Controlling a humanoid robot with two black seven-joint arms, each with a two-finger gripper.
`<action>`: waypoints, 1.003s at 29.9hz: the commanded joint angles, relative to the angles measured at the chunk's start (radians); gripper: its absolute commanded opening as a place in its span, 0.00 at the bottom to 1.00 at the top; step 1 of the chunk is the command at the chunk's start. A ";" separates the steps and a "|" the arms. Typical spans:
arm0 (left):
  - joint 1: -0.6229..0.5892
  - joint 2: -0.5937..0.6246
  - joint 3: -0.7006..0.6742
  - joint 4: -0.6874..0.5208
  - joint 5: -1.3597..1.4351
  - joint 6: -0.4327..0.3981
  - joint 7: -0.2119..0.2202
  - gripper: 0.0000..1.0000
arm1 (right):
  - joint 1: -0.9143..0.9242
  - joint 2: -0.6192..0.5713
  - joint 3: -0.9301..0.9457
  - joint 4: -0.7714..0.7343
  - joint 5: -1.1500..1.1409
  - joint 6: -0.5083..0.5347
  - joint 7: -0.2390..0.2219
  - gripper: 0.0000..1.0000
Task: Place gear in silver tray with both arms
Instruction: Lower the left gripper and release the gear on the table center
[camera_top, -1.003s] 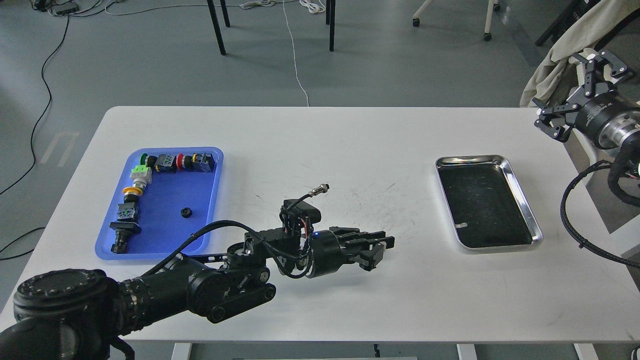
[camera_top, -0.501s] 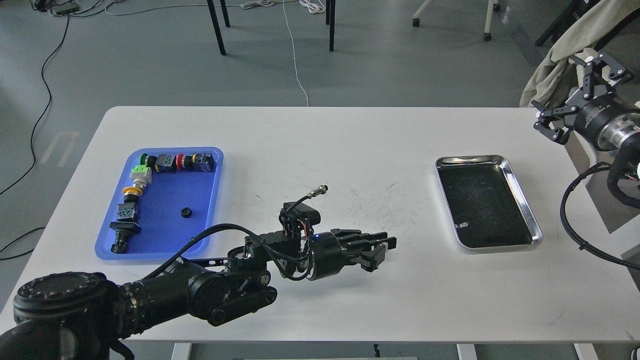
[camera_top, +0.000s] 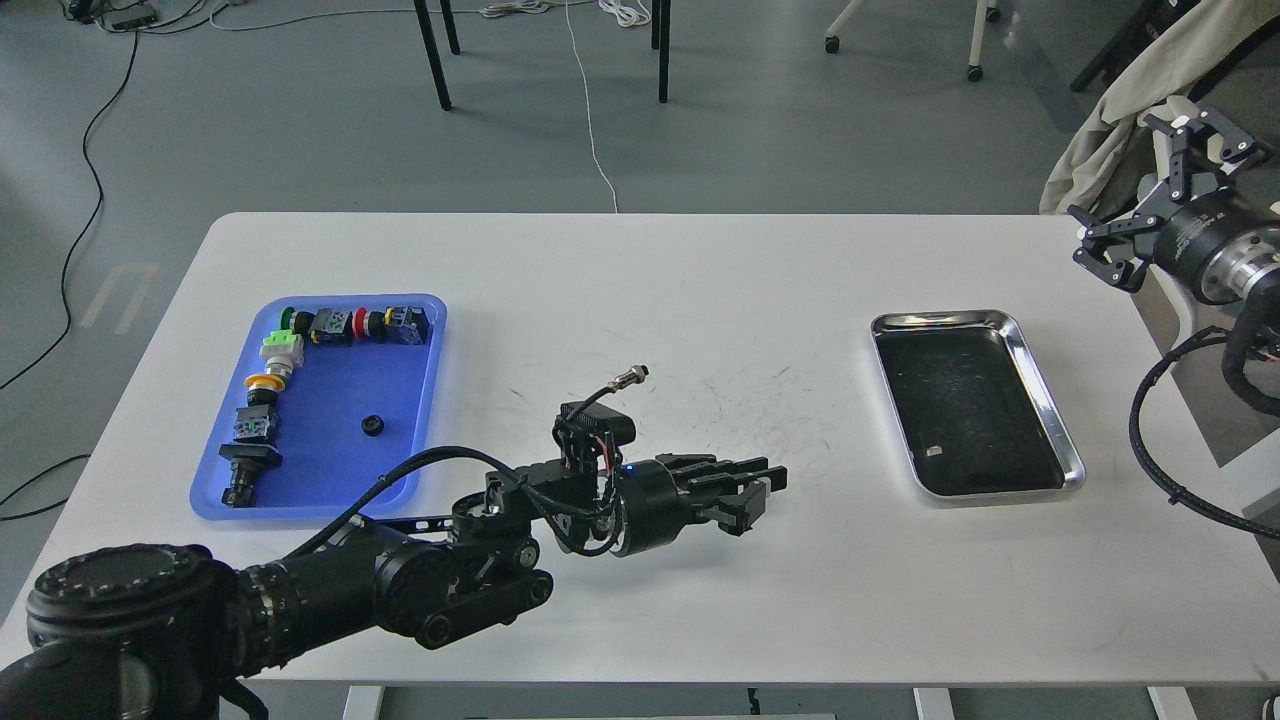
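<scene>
The gear (camera_top: 372, 424) is a small black toothed ring lying alone on the blue tray (camera_top: 330, 380) at the left. The silver tray (camera_top: 940, 320) sits at the right of the table with a dark inside that holds only a small pale fleck. My left gripper (camera_top: 762, 488) hovers low over the table's middle, pointing right toward the silver tray; its dark fingers overlap, so nothing shows between them. My right gripper (camera_top: 1152, 195) is raised past the table's far right corner, fingers spread wide and holding nothing.
Several push-button switches line the blue tray's top and left sides. A cable with a metal plug (camera_top: 630, 378) sticks up from my left wrist. A cloth-draped chair (camera_top: 1120, 110) stands behind the right gripper. Chair legs and cables are on the floor beyond.
My left gripper has stayed in place. The right gripper has sunk a little, staying open.
</scene>
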 joint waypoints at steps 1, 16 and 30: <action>0.000 0.000 -0.001 0.000 -0.004 0.003 0.008 0.36 | -0.001 -0.007 -0.001 0.002 0.000 0.000 -0.001 0.99; -0.008 0.000 -0.004 0.000 -0.025 0.010 0.008 0.45 | -0.012 -0.038 -0.054 0.008 0.000 -0.002 -0.022 0.99; -0.092 0.000 -0.115 0.000 -0.126 0.009 0.008 0.58 | 0.018 -0.077 -0.142 0.002 -0.003 0.026 -0.196 0.99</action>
